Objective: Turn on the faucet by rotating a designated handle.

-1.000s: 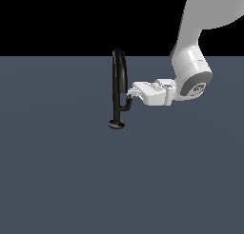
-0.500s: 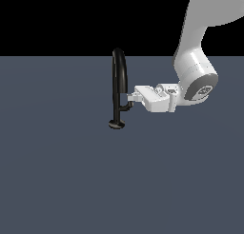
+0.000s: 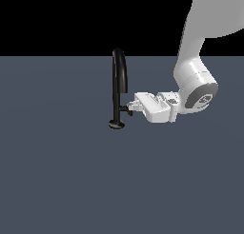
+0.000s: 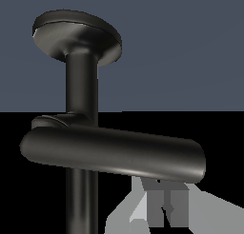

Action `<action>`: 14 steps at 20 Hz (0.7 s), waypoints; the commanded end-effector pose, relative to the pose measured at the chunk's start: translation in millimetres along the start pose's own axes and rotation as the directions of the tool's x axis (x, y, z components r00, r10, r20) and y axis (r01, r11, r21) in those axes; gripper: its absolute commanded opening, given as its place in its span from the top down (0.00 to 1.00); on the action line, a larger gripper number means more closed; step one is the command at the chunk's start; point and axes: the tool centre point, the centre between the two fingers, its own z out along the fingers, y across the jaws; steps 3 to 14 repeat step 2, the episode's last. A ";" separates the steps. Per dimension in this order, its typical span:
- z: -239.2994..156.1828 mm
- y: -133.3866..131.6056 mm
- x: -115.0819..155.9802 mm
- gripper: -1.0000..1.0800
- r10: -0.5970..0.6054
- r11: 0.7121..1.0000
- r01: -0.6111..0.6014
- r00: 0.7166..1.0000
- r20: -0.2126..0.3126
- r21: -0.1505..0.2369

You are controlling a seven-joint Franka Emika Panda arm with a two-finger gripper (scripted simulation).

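Arm moved slightly downward in the exterior view since a second ago; faucet (image 3: 117, 88) unmoved, standing near the bench's (image 3: 57, 180) far edge, about mid-width. Hand (image 3: 129, 107) reaches in sideways, fingertips at the handle (image 4: 112, 154) low on the stem. Opening and grip: cannot tell.
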 end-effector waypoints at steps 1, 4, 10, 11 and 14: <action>0.1 16.0 34.8 1.00 0.037 0.999 -0.037 0.999 0.004 0.005; 0.1 16.0 34.8 1.00 0.037 0.999 -0.037 0.999 0.004 0.005; 0.1 16.0 34.8 1.00 0.037 0.999 -0.037 0.999 0.004 0.005; 0.1 16.0 34.8 1.00 0.037 0.999 -0.037 0.999 0.004 0.005; 0.1 16.0 34.8 1.00 0.037 0.999 -0.037 0.999 0.004 0.005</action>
